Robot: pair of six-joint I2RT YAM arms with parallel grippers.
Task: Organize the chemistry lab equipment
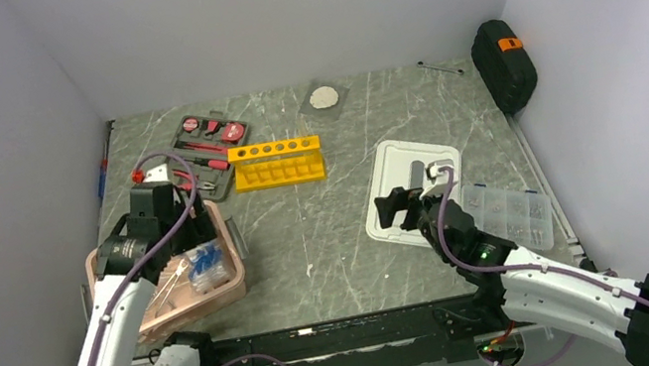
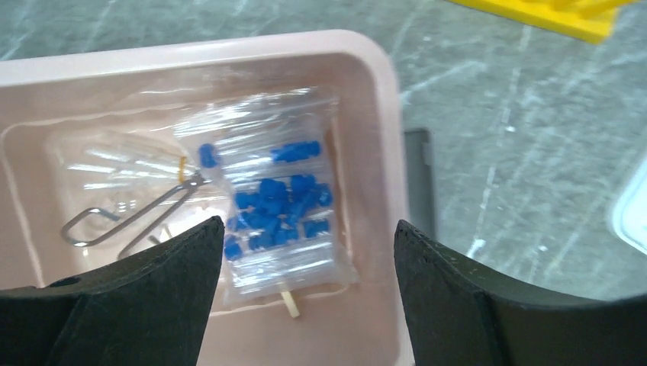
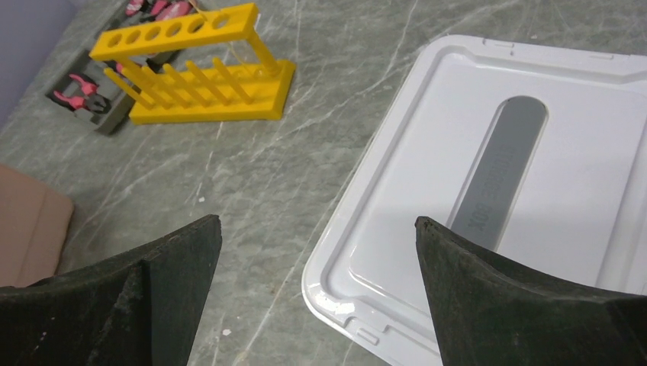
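Observation:
The yellow six-hole test-tube rack [image 1: 277, 162] stands on the table at the back middle; it also shows in the right wrist view [image 3: 200, 72]. A clear bag of small blue-capped tubes [image 2: 276, 202] lies in a pink bin [image 2: 381, 130], partly over a wire-and-wood clamp [image 2: 126, 217]; the bag shows from above too [image 1: 204, 263]. My left gripper [image 2: 309, 252] is open and empty just above the bin [image 1: 225, 223]. My right gripper [image 3: 317, 252] is open and empty above the near corner of a white lid [image 3: 488, 191]. The safety glasses are hidden.
A red-and-black hand tool kit [image 1: 208, 143] lies left of the rack. The white lid [image 1: 399, 170] and a clear compartmented parts box [image 1: 512, 210] lie at the right. A black case [image 1: 503, 63] stands at the back right wall. A grey pad with a white disc [image 1: 324, 97] lies at the back.

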